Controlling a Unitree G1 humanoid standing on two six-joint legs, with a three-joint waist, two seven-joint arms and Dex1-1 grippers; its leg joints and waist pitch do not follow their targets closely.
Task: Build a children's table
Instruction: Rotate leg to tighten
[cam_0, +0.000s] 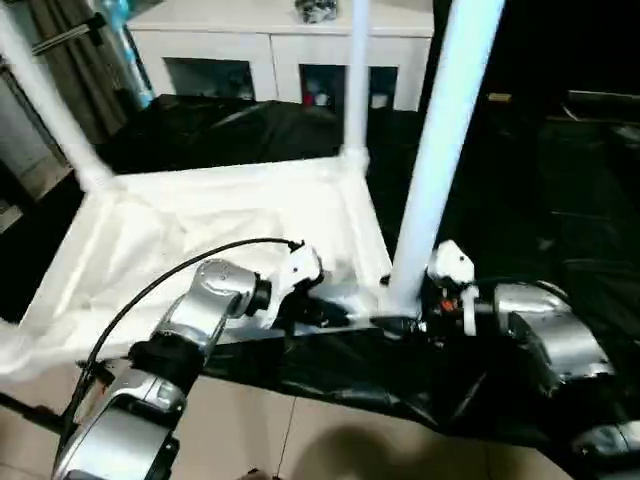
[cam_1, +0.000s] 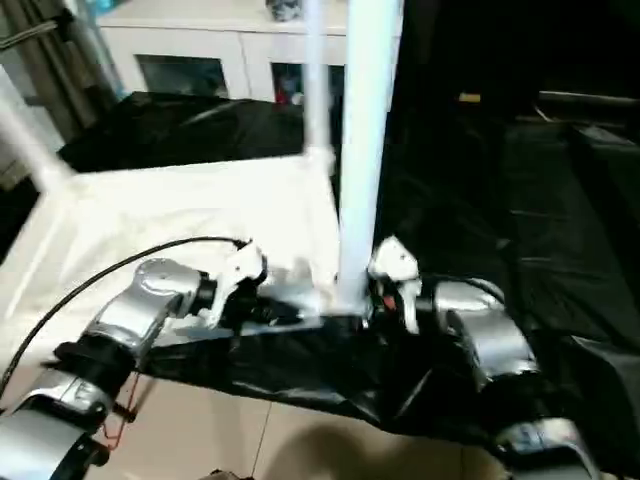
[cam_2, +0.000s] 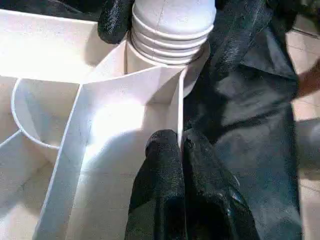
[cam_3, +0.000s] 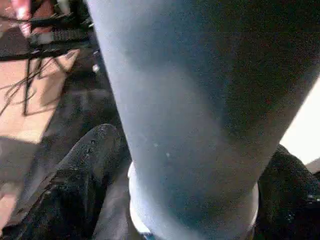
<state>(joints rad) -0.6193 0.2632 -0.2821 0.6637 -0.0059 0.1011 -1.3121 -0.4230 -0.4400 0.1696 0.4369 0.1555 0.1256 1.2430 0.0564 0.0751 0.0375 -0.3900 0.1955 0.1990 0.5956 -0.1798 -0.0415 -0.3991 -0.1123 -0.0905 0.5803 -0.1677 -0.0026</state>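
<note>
left gripper (cam_0: 318, 310): nearest me, at about 9 o'clock from the near-right corner socket; I see its jaws pressed together on the thin white wall of the tabletop's rim, pinching it, I judge to brace the top against turning.
right gripper (cam_0: 405, 312): at about 3 o'clock from the same socket; jaws spread wide, one black finger (cam_3: 75, 190) on each side of the leg's base. Whether the pads press the tube I cannot tell.
near leg, long tapered white plastic tube (cam_0: 440, 150): upright in the near-right socket, its ribbed end (cam_2: 172, 25) at the socket mouth; I judge it is being seated or screwed home.
white plastic rectangular tabletop (cam_0: 180, 250): upside down, ribbed underside up, so the sockets face up for the legs; it lies on a bench under black sheeting (cam_0: 560, 200).
far legs: one (cam_0: 355, 80) at 12 o'clock stands in the far-right corner, another (cam_0: 50, 100) at 10 o'clock in the far-left.
white cabinet (cam_0: 270, 50): beyond, at 12 o'clock, not part of the job.
</note>
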